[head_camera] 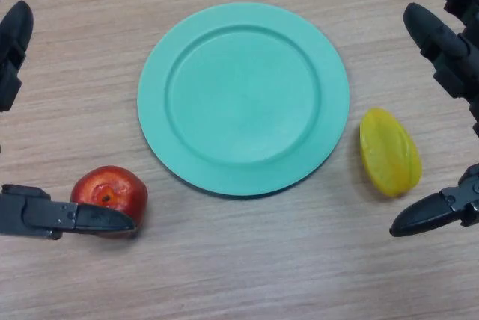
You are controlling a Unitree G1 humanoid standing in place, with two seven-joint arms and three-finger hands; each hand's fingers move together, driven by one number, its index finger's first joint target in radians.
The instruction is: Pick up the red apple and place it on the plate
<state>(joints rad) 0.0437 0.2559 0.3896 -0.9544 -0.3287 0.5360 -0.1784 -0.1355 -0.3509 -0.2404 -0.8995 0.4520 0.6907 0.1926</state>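
Note:
The red apple (112,189) rests on the wooden table at the lower left, stem end facing up. A round teal plate (243,99) lies flat in the middle with nothing on it, up and to the right of the apple. My left hand (45,217) is open at the left edge. Its thumb stretches across the apple's lower front edge, and its fingers (13,51) stay well above and left of the fruit. My right hand (449,51) is open at the right edge, away from the apple.
A yellow ridged fruit (389,152) lies right of the plate, just left of my right hand. The wooden table (262,268) fills the whole view.

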